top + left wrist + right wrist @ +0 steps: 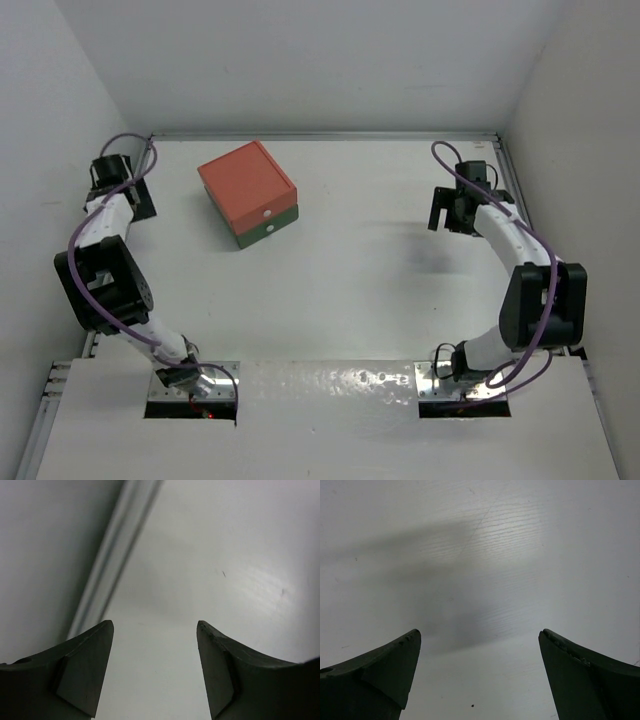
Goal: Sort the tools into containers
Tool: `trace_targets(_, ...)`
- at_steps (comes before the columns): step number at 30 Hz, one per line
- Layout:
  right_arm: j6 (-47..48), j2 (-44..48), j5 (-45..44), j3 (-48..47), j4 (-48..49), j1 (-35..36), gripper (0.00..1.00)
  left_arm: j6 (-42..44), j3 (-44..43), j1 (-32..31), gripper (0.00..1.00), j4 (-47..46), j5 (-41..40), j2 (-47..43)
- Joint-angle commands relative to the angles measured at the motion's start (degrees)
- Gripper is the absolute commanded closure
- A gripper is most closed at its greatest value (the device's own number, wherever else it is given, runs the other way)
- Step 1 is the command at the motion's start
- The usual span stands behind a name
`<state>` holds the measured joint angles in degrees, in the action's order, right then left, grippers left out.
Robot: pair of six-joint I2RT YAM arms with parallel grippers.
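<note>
Tho empty, both grippers (pixel 155 625) (pixel 480 631) open.

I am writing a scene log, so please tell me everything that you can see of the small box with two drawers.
The box is small and squarish: an orange-red drawer stacked on a dark green drawer, each with a white knob in front. Both look shut, so the contents are hidden. The surface looks matte. It stands flat on the white table, at the far side, left of centre, turned askew, with its front facing near-right. Only the table touches it.
</note>
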<state>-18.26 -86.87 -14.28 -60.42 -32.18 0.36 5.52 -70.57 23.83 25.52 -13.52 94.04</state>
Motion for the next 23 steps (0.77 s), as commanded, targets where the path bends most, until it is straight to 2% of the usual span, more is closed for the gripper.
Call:
trace_targets(1, -0.29, 3.37, -0.22, 0.31, 1.77, -0.18, 0.01, 2.21, 3.94, -2.04, 0.35, -0.28, 3.41, -2.8)
trace_targets(9, 0.51, 6.0, 1.1, 1.62, 3.7, -0.18, 0.01, 1.86, 4.73, -2.04, 0.35, -0.73, 5.25, -4.13)
trace_targets(18, 2.43, 16.46, -0.57, 9.97, 11.08, -0.18, 0.01, 0.72, 5.53, -1.95, 0.35, -1.08, 7.72, -4.04)
trace_targets(22, 4.2, 22.25, -0.04, 16.9, 17.22, -0.18, 0.01, 0.46, 5.79, -2.04, 0.35, -1.26, 8.51, -4.13)
trace_targets(23, 4.29, 23.92, -0.56, 18.83, 22.72, -0.18, 0.01, 0.46, 5.88, -2.04, 0.35, -1.35, 8.6, -4.13)
